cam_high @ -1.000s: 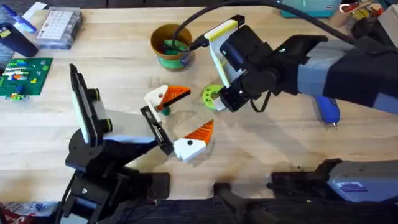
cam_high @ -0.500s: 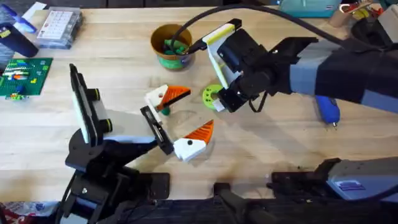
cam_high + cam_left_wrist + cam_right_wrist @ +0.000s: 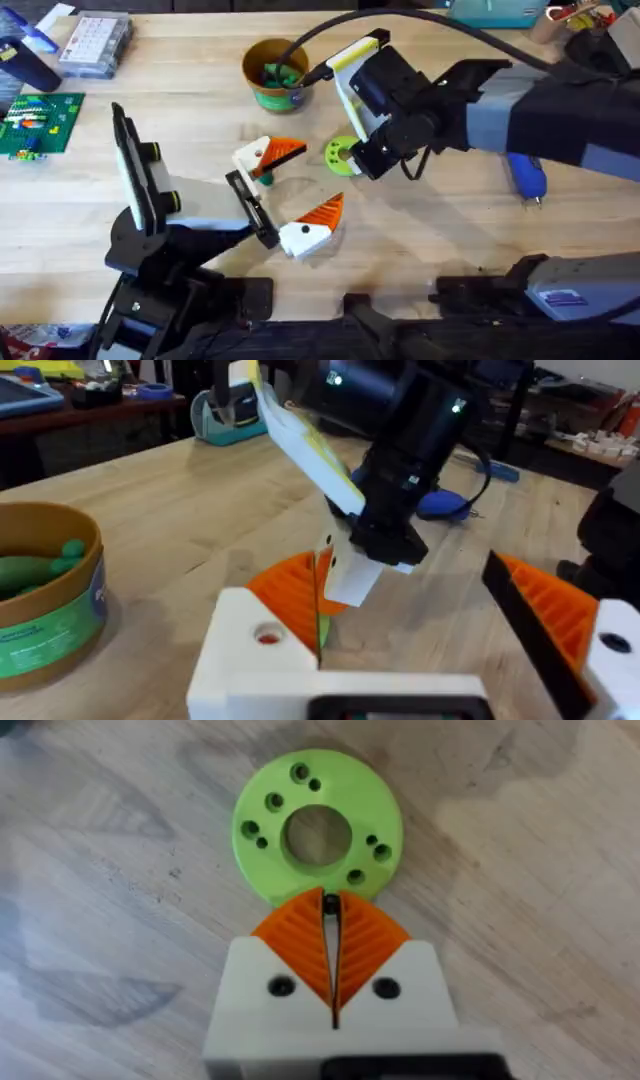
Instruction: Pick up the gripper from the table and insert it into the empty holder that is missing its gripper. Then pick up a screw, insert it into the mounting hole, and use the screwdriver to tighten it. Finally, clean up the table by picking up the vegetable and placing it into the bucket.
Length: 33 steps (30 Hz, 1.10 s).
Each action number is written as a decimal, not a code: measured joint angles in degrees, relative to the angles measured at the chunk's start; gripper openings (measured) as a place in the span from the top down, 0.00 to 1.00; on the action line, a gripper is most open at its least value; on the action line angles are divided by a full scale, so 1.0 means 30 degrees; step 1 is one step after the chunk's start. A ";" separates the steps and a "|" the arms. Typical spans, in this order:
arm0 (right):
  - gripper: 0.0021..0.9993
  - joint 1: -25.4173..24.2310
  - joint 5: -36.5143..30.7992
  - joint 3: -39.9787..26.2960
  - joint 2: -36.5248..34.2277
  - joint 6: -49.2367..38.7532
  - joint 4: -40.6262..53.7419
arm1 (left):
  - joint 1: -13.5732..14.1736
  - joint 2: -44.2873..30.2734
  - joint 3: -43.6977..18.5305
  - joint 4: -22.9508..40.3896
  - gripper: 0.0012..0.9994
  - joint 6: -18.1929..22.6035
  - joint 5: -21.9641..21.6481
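Little moved since half second ago: right end effector (image 3: 332, 915) holds same spot over flat lime-green plastic disc with centre hole (image 3: 342, 155), orange pads pinched together, possibly on tiny dark screw at tips.

Left end effector (image 3: 290, 190) spread wide, empty.

Round yellow-tan bucket with green band (image 3: 277, 73) contains green vegetable pieces.

Blue pen-shaped screwdriver (image 3: 526, 176) lies on wooden table (image 3: 200, 110), partly under right arm.

right gripper (image 3: 352, 575) hovers, perhaps touching orange pads (image 3: 290, 585).

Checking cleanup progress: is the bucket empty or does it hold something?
Not empty. The bucket holds green pieces, seen from overhead and, past its rim, in the left wrist view.
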<state>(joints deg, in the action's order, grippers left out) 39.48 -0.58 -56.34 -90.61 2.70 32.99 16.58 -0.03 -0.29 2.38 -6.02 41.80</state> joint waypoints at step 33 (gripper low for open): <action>1.00 0.0000 0.0006 -0.4991 0.3462 -0.0044 0.6594 | 0.0000 0.0000 0.0004 -0.0003 0.00 -0.0006 0.0000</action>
<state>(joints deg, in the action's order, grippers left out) 39.48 -0.56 -71.31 -80.22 2.57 52.77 16.58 -0.03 -0.28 2.37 -6.04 41.80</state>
